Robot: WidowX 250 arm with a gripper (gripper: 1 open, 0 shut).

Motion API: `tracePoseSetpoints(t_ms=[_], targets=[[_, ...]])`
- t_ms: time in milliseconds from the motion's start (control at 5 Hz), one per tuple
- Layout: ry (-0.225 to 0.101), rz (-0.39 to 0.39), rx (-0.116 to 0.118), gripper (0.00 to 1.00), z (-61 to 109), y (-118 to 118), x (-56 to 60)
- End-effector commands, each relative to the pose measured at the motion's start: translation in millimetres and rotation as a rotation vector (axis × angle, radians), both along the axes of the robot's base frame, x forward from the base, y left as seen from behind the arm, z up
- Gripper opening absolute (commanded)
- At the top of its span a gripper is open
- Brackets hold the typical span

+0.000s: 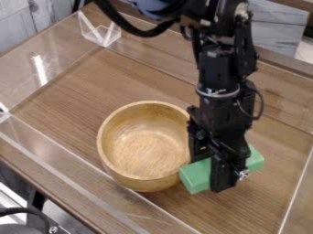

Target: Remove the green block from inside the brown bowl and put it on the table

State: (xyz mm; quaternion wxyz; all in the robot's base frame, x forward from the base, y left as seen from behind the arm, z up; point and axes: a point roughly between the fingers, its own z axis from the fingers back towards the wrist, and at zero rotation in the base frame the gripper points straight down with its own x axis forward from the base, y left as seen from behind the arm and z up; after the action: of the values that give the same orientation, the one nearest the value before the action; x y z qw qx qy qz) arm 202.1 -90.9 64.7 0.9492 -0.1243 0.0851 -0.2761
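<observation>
Camera view:

- Bench [110, 87]: brown wood-grain top, seen from above and at an angle; it carries the bowl and is walled in on its edges.
- Clear acrylic walls [55, 50]: transparent panels standing around the bench edges; a small folded clear piece [101, 29] stands at the far left corner.
- Brown bowl [123, 174]: round, light-brown wood with a thick rim and visible grain, sitting upright on the bench near the front wall. Its inside holds nothing.
- Green block [196, 174]: small, flat, bright green, with rounded edges. It is outside the bowl, just beside the bowl's right rim, low over the bench or on it; whether its underside touches the wood cannot be told. Green shows on both sides of the claw, the larger part to the left, a smaller part to the right.
- Claw [224, 181]: black, pointing steeply down, its fingers pinching the green block across its middle. The fingers cover the block's centre.
- Robot arm [221, 64]: black, jointed, coming down from the top of the frame to the claw, standing to the right of the bowl; dark cables loop at the upper edge.
</observation>
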Motion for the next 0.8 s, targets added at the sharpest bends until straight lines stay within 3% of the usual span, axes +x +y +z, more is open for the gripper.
tracePoseSetpoints(t_ms=[0, 600], targets=[[-0.041, 0.014, -0.015, 0.0, 3.6, 1.6, 7.0], [-0.055, 0.042, -0.026, 0.0, -4.8, 7.5, 8.1]])
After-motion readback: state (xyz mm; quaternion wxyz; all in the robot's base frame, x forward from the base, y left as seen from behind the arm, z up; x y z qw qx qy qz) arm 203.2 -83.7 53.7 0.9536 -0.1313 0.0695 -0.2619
